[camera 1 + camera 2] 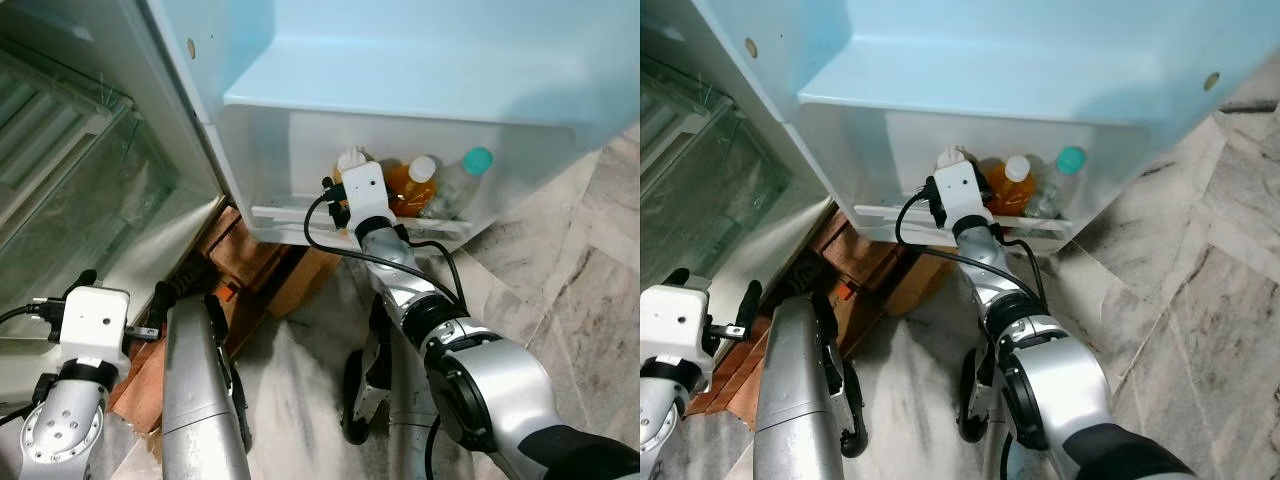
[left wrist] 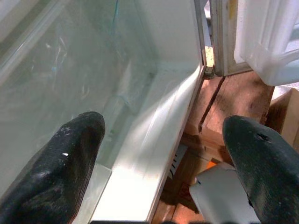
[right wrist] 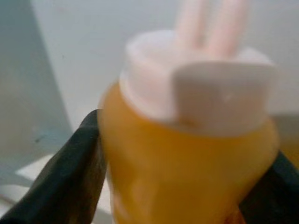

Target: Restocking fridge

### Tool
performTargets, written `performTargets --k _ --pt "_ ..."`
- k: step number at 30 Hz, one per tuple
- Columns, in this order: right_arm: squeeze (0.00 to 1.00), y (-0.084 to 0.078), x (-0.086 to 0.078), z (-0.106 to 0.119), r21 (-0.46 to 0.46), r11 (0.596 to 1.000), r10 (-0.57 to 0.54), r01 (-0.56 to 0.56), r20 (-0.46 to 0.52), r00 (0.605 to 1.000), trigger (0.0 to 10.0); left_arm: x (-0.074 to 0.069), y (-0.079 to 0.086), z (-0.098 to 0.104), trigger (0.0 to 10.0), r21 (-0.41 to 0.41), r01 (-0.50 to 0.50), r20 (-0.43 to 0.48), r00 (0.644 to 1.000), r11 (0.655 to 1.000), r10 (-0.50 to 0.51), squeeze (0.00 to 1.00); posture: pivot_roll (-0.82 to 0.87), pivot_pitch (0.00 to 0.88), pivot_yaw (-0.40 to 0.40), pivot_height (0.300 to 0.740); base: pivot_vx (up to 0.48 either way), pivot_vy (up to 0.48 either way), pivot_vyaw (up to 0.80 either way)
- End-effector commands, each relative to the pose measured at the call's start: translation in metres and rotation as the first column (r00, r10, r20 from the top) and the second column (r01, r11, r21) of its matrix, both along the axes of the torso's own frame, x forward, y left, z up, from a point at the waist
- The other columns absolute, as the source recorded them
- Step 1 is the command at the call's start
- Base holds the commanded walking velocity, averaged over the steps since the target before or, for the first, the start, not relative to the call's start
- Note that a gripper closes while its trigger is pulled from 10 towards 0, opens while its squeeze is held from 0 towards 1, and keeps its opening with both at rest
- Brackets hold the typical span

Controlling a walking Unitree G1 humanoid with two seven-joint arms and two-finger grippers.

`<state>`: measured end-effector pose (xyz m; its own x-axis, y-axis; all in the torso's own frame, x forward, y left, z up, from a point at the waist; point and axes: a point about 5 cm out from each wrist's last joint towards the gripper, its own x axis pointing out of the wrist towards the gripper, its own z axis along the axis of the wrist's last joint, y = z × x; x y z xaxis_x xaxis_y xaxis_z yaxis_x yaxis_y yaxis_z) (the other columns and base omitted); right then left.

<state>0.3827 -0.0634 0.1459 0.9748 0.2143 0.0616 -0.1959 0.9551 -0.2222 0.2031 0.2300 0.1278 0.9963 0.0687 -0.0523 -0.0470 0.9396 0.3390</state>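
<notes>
- Low in the left corner of the head views, the left gripper (image 2: 159, 158) hangs with its two black fingers spread wide, nothing between them, before the pale glass-fronted fridge drawer (image 1: 90, 190).
- At frame centre, the right gripper (image 3: 182, 158) is clamped around a yellow-orange squeeze bottle with a white flip cap (image 3: 187, 140).
- That bottle stands in the white fridge door shelf (image 1: 1040, 226) (upper middle), beside an orange juice bottle with white cap (image 1: 414, 183) and a clear bottle with teal cap (image 1: 462, 180).
</notes>
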Motion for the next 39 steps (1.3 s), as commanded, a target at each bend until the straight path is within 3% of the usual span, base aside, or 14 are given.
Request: performTargets --k 1,3,5,6,17,24,26,31,39 --pt "1.0 -0.004 0.001 0.002 0.034 0.999 -0.017 0.017 0.002 1.0 10.0 -0.001 0.004 -0.009 10.0 0.008 0.001 -0.045 0.999 1.0 -0.001 0.0 0.27 0.368 -0.038 0.486 0.0 0.0 0.0" --pt "1.0 -0.005 0.007 0.021 0.044 0.999 -0.027 0.023 0.078 0.997 10.0 0.007 0.005 -0.01 10.0 0.01 0.007 -0.041 0.999 1.0 -0.006 0.0 0.26 0.337 -0.033 0.486 0.0 0.0 0.0" --pt "1.0 -0.005 0.008 0.027 0.044 0.999 -0.027 0.023 0.097 0.995 10.0 0.009 0.006 -0.01 10.0 0.01 0.007 -0.039 0.999 1.0 -0.007 0.0 0.26 0.332 -0.032 0.486 0.0 0.0 0.0" --pt "1.0 -0.004 0.012 0.041 0.058 0.998 -0.026 0.017 0.15 0.988 10.0 0.013 0.005 -0.009 10.0 0.011 0.014 -0.031 0.999 1.0 -0.014 0.0 0.26 0.319 -0.029 0.486 0.0 0.0 0.0" --pt "1.0 -0.001 0.019 0.084 0.123 0.992 0.001 -0.033 0.255 0.967 10.0 0.04 0.006 -0.008 10.0 -0.009 0.051 -0.007 0.999 0.999 -0.051 0.0 0.23 0.212 -0.005 0.486 0.0 0.0 0.0" --pt "1.0 0.001 0.016 0.081 0.134 0.986 0.059 -0.096 0.26 0.964 10.0 0.048 0.004 -0.011 10.0 -0.013 0.063 0.002 0.998 0.998 -0.063 0.0 0.21 0.165 0.003 0.486 0.0 0.0 0.0" --pt "1.0 0.006 0.012 0.064 0.137 0.978 0.129 -0.158 0.2 0.971 10.0 0.051 0.003 -0.013 10.0 -0.016 0.064 0.008 0.998 0.998 -0.064 0.0 0.2 0.145 -0.003 0.486 0.0 0.0 0.0" --pt "1.0 0.011 0.003 0.046 0.161 0.955 0.223 -0.25 0.169 0.96 10.0 0.054 0.005 -0.015 10.0 -0.025 0.057 0.015 0.998 0.998 -0.056 0.0 0.19 0.122 -0.011 0.486 0.0 0.0 0.0" --pt "1.0 0.002 -0.024 0.031 0.113 0.952 0.247 -0.285 0.27 0.931 10.0 0.051 0.006 -0.022 10.0 -0.048 0.03 0.023 0.999 0.998 -0.028 0.0 0.16 0.072 -0.018 0.486 0.0 0.0 0.0"
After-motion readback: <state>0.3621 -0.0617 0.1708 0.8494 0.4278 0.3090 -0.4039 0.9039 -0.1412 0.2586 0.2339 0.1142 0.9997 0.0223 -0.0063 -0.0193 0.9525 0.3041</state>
